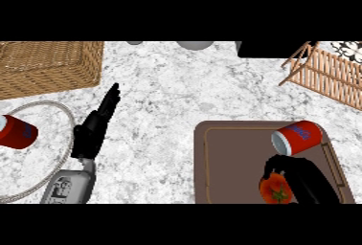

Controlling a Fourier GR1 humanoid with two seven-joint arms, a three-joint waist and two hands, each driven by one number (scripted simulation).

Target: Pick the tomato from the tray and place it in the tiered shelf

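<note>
Holding the tomato is the step in hand, and we want to do it with care. Our right hand is over the near right part of the brown tray, and its black fingers curl round the tomato from the far side and the right side; the fruit shows red between them, with its green stalk visible. It seems to sit on the tray or just above it; we cannot tell which.

A red can lies on its side on the tray, just beyond the hand. When we lift, we should go straight up first, so the fingers do not knock this can.

The wooden shelf stands at the far right, well apart from the tray. We should carry the tomato high over the can and come down into a tier slowly.

Our left hand rests at the left with straight fingers, pointing to the far side, near a wicker basket.
</note>
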